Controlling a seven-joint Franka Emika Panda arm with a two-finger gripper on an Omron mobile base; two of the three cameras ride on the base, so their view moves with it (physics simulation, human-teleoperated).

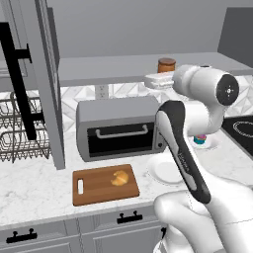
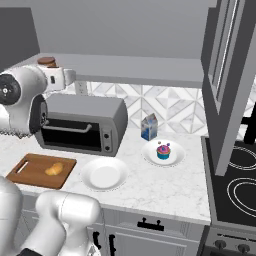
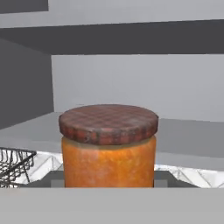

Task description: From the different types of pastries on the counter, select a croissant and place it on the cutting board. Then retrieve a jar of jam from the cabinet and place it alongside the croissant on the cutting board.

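The orange-brown jar of jam [image 3: 108,146] with its darker checked lid is held close in front of the hand camera, clear of the grey cabinet shelf [image 1: 108,66]. From the left base it is the jar [image 1: 166,64] in my gripper [image 1: 152,79], which is raised to shelf height. In the right base view the gripper [image 2: 70,76] sits right below the jar's lid [image 2: 46,61]. The fingers hold the jar. The croissant [image 1: 119,178] lies on the wooden cutting board [image 1: 94,190] on the counter [image 2: 165,185]; the cupcake [image 2: 163,150] rests on a small plate.
A grey toaster oven [image 1: 118,126] stands under the shelf, directly below the gripper. An empty round white plate [image 2: 104,174] lies right of the board. The open cabinet door [image 1: 49,84] hangs left, a dish rack [image 1: 20,128] behind it. A blue-and-white carton [image 2: 148,126] and stove [image 2: 240,185] are right.
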